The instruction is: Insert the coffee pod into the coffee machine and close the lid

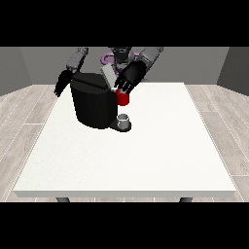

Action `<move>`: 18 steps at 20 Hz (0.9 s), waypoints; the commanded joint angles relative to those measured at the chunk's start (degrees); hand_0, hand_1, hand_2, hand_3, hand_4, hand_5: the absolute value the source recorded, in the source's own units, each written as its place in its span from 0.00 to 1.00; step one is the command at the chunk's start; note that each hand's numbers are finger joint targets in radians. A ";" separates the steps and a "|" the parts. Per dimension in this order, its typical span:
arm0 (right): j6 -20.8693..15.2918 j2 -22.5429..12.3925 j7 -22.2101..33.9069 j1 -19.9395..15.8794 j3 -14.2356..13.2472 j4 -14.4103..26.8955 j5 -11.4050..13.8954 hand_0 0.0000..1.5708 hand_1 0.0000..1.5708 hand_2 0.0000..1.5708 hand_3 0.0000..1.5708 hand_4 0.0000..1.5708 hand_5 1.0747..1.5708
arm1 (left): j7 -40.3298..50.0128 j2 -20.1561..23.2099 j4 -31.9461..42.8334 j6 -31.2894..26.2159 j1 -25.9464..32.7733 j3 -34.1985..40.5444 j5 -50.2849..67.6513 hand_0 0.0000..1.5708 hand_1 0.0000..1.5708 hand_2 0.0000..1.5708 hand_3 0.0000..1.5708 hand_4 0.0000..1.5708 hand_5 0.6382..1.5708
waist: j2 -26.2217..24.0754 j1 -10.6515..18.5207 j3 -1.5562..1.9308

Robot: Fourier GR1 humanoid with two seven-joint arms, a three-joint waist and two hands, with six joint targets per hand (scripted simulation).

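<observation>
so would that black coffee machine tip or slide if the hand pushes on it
Probably neither easily: the coffee machine looks squat and broad-based, sitting flat on the white table. It likely is heavy for its size. The raised lid is thin, so it may swing rather than move the body.

machine [92, 104]: black, rounded block; stands upright on the white table's far left part, seen from the front.
lid [108, 76]: grey flap at the machine's top, tilted up, open.
red thing at the machine [122, 98]: small red cylinder at the machine's upper right side, just above the base.
base [119, 126]: dark, low, sticking out at the machine's lower right.
grey thing [124, 119]: small, cup-like, sits on the base; cannot tell whether it is the pod.
</observation>
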 commanded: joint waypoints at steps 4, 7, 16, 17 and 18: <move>-0.19 -0.56 -2.75 1.65 -1.24 1.14 -0.47 0.00 0.00 0.00 0.00 0.00 1.00 | -1.58 0.55 -1.14 3.00 1.84 -3.36 -4.08 0.77 0.77 0.78 0.72 0.00 1.00 | 0.23 1.09 0.01; 0.05 -0.01 0.78 1.35 0.07 -0.03 0.07 0.00 0.00 0.00 0.00 0.00 1.00 | -1.79 -0.74 -0.41 5.18 3.20 -4.84 -5.91 0.77 0.77 0.78 0.70 0.00 1.00 | -0.49 0.25 -0.01; -0.93 0.20 -0.56 0.04 -0.01 -0.31 0.55 0.00 0.00 0.00 0.00 0.04 1.00 | -3.91 0.85 0.72 5.98 0.13 -2.45 -4.96 0.71 0.71 0.72 0.62 0.00 1.00 | 2.48 -0.29 0.00; -1.12 0.54 -0.25 -0.70 -0.16 0.49 0.40 0.00 0.00 0.00 0.00 0.03 1.00 | -1.11 -0.06 0.94 5.27 -1.97 -1.84 -4.59 0.71 0.71 0.71 0.62 0.00 1.00 | 2.34 -1.07 0.01; 0.43 -1.10 -1.14 -0.23 -1.00 0.64 -0.33 0.00 0.00 0.00 0.00 0.05 1.00 | -2.84 0.16 0.54 6.44 -0.01 -1.79 -4.55 0.72 0.72 0.72 0.61 0.00 1.00 | 2.09 -0.01 0.00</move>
